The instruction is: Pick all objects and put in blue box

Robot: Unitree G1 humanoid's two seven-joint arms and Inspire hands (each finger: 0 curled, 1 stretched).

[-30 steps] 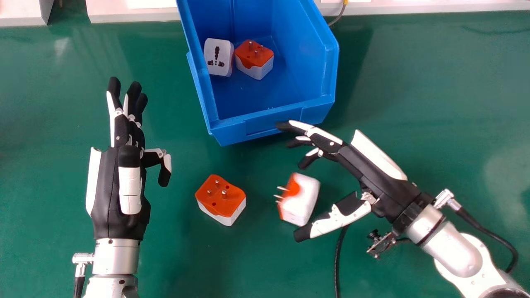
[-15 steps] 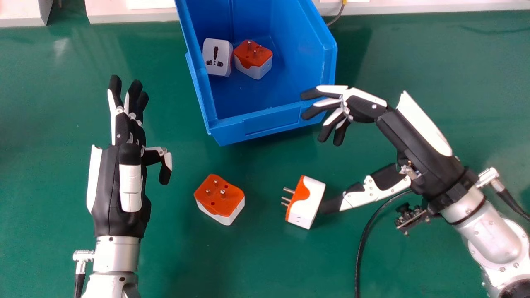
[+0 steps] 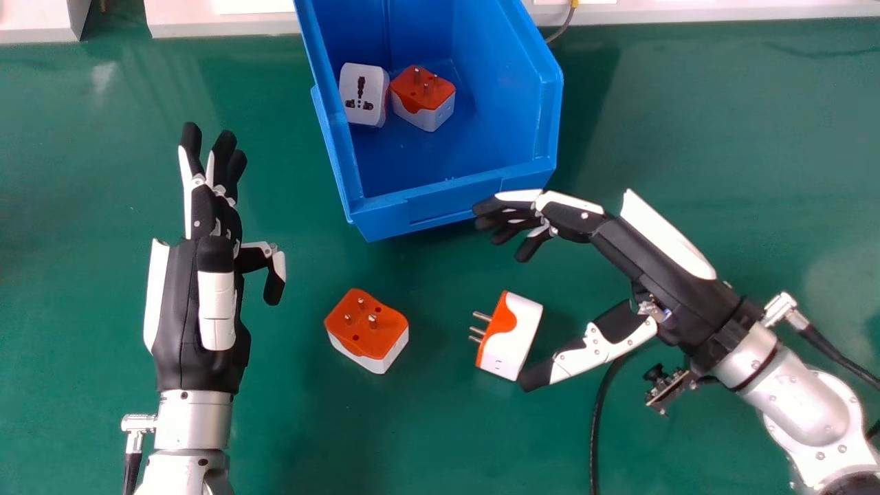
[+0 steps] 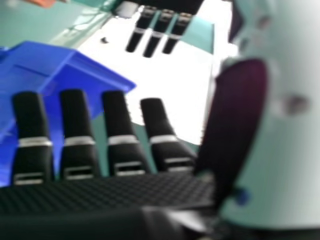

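In the head view the right hand (image 3: 660, 265) is open, its fingers near the box's front right corner and its thumb tip beside an orange and white adapter (image 3: 512, 337) lying on its side, prongs pointing left. Another adapter (image 3: 366, 328) rests prongs up between the two hands. The blue box (image 3: 447, 204) holds a white-faced adapter (image 3: 363, 95) and an orange-topped one (image 3: 423, 96), side by side. At the left, the left hand (image 3: 199, 302) is open and holds nothing. The right hand view shows the right hand (image 4: 117, 135) with the blue box (image 4: 37, 65) beyond its fingers.
A green table (image 3: 426, 433) lies under everything. White-pink ledges (image 3: 227, 19) run along its far edge. A black cable (image 3: 597, 426) trails down beside the right forearm, and a thin cable (image 3: 565, 27) passes behind the box.
The right hand moved right and away, then came partway back toward the near left. The adapter by its thumb shifted slightly right and turned a little. The left hand stayed nearly still.
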